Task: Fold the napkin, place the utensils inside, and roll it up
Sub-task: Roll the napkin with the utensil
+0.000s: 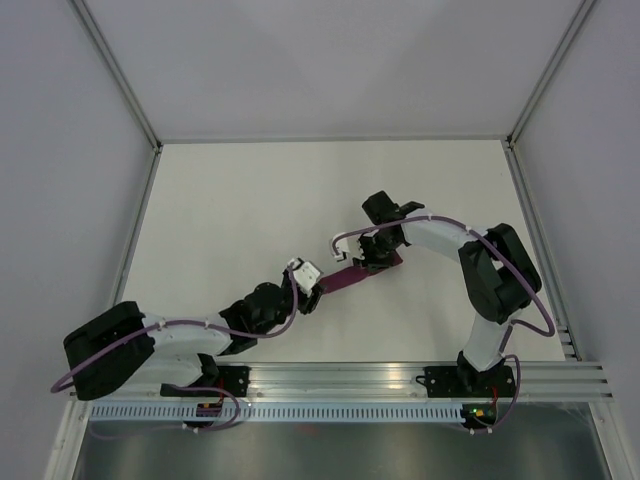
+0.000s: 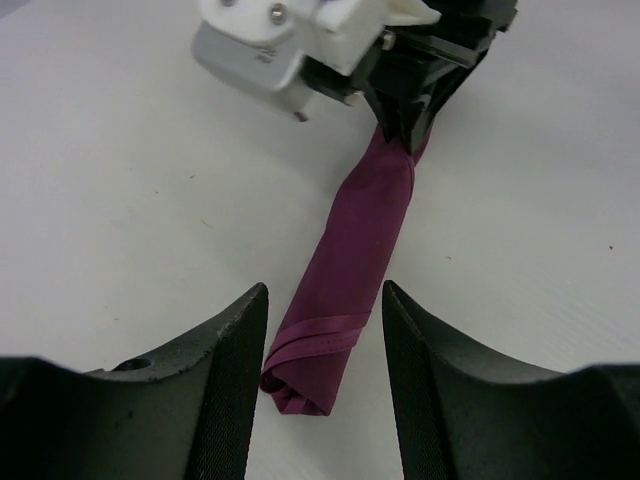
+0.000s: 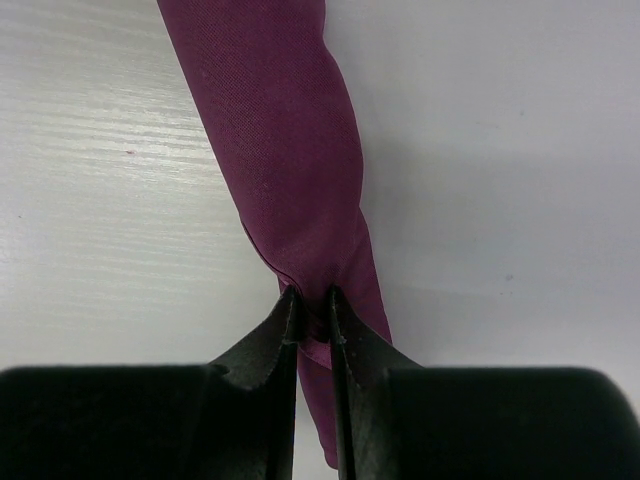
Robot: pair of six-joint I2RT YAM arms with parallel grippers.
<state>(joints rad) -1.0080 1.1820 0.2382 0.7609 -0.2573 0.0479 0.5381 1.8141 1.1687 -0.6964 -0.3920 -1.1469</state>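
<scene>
The napkin (image 1: 350,278) lay just right of centre in the overhead view as a narrow rolled tube on the white table (image 1: 250,200), slanting from lower left up to the right, with one arm at each end. The right gripper (image 3: 312,295) had its jaws drawn nearly together on a pinch of cloth at the upper-right end. In its own wrist view the fabric bunched and twisted where the tips met, so I judged this grip to be an anchor that kept the roll from loosening or sliding. The left gripper (image 2: 325,290) sat at the lower-left end with its jaws spread, not clamping the tube (the left finger looked very near the cloth, though I could not tell whether it touched). That end showed a spiral of hem in the lower middle of the left wrist view, which suggested the rolling was essentially finished. The utensils could not be seen in any view. They were presumably wrapped inside, which would explain the tube's stiff, straight line.
</scene>
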